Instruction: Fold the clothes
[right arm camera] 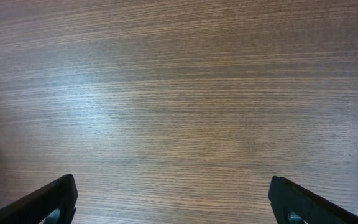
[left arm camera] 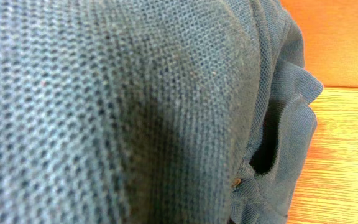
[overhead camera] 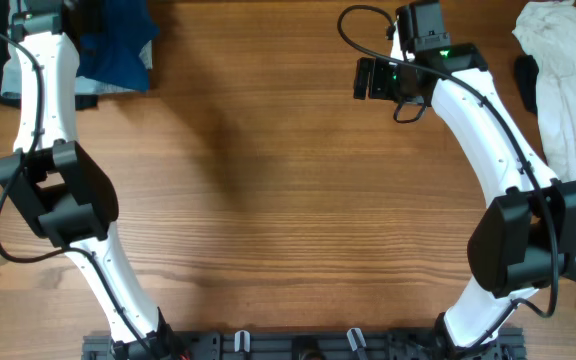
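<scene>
The clothes (overhead camera: 118, 50) lie bunched at the far left corner of the counter (overhead camera: 268, 200), beside the left arm (overhead camera: 43, 120). The left jaws are closed; whether cloth is between them I cannot tell. The right jaws stand wide apart, holding nothing.

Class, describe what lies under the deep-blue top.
Wooden table shows beside the edge of the deep-blue top, but it lies over light grey-white cloth. Most of what lies beneath is covered by the cloth itself.

overhead: table (overhead camera: 288, 200) was seen from above | left wrist: was held close to clothes (left arm camera: 135, 112) | right wrist: was aimed closely at same table
</scene>
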